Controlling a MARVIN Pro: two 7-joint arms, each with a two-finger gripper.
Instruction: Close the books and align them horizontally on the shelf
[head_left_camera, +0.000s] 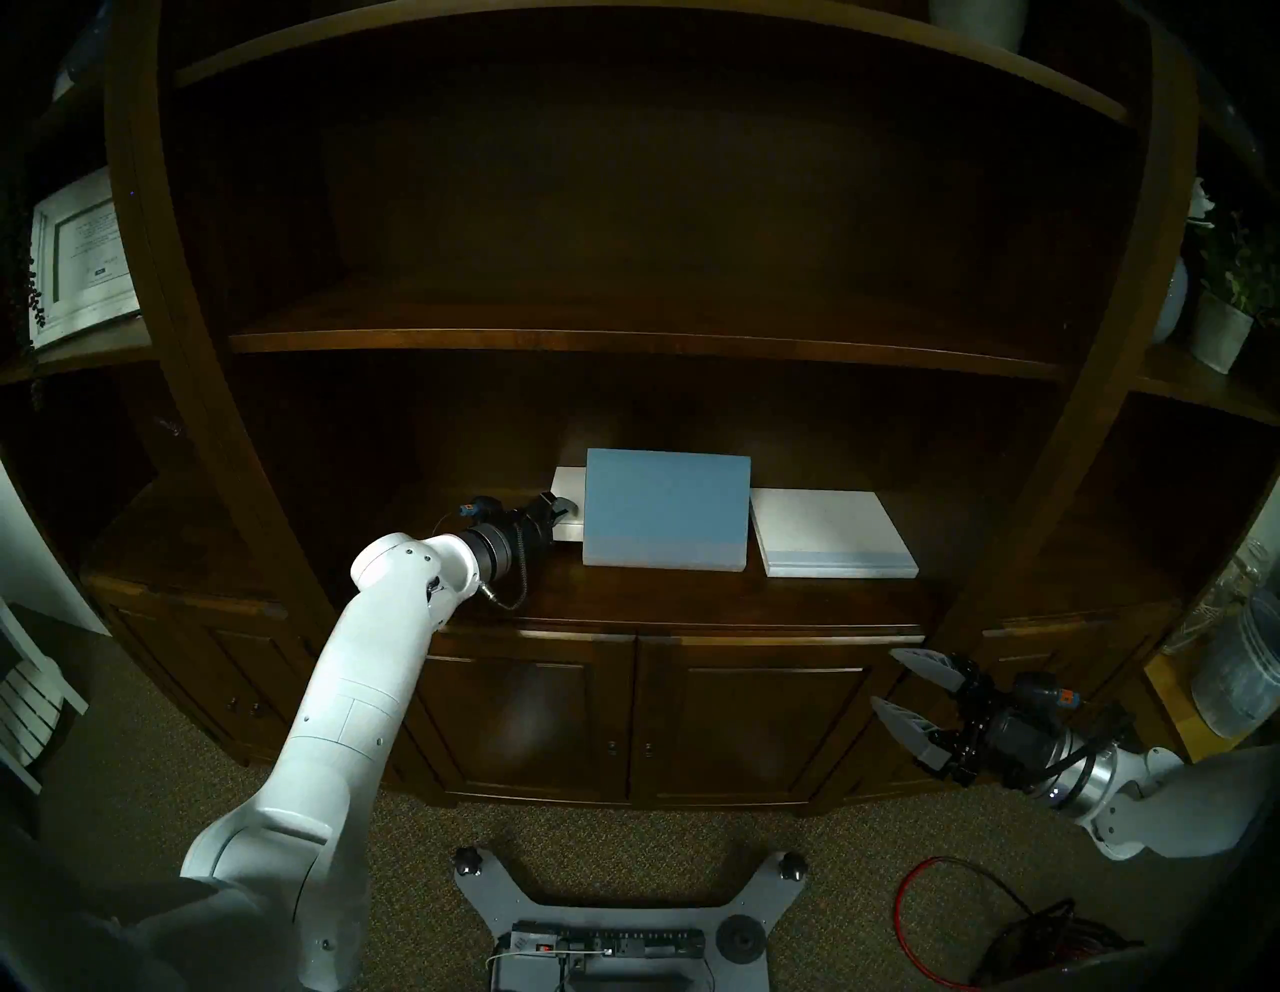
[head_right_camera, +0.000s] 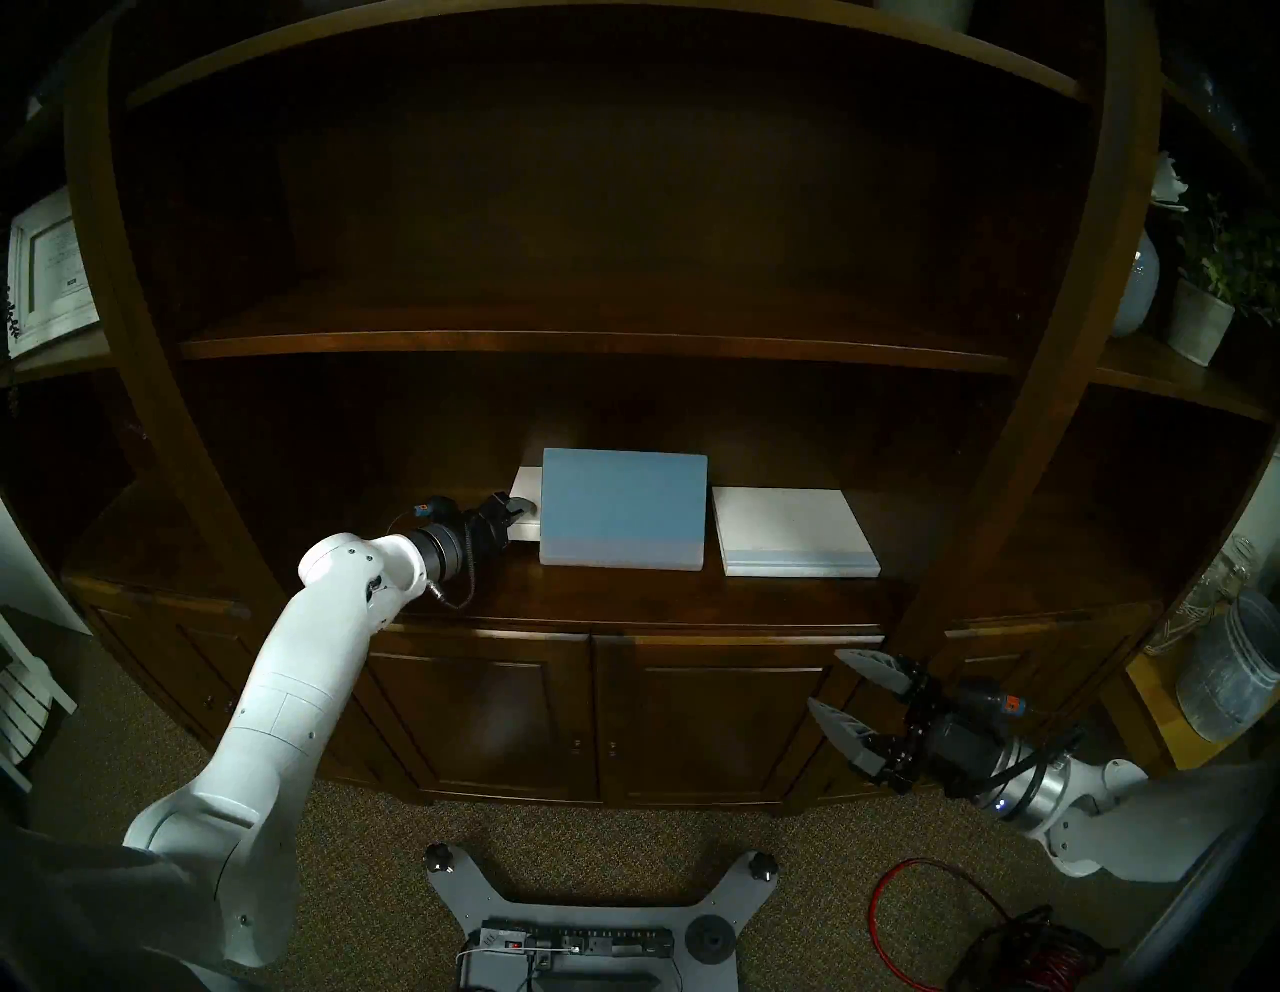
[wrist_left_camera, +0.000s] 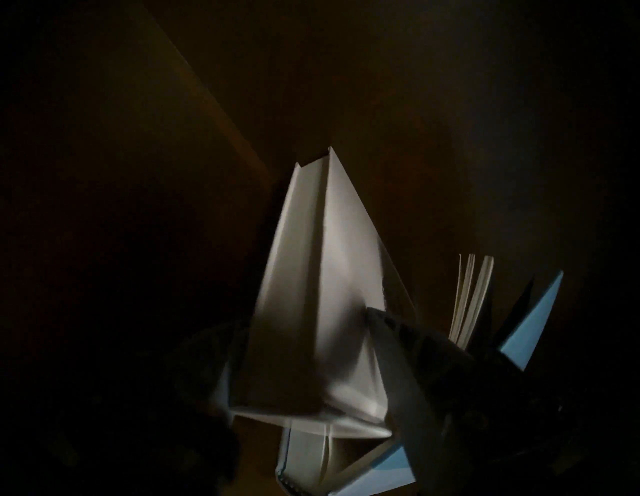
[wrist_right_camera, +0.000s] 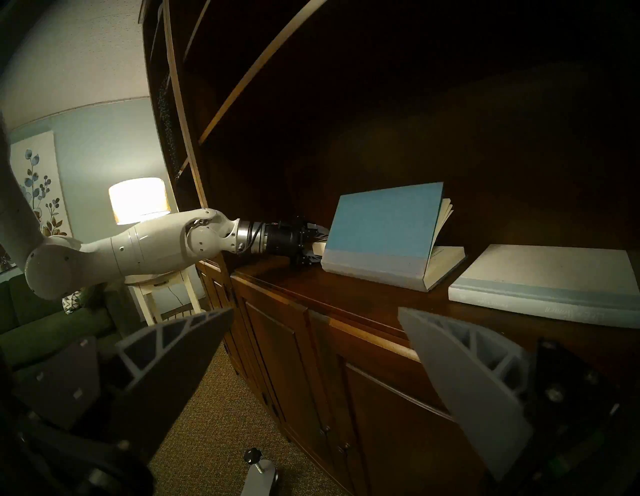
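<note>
On the shelf a blue book stands half open, its cover raised off the page block, as the right wrist view shows. A white book lies behind it on the left, mostly hidden. My left gripper is at that book's left edge, fingers above and below it, shut on it. In the left wrist view one finger lies over the white book. A white book with a pale-blue strip lies closed on the right. My right gripper is open and empty below the shelf's front edge.
A thinner upper board hangs over the books. Cabinet doors are below the shelf. A framed certificate stands far left, a potted plant and a glass jar far right. A red cable lies on the carpet.
</note>
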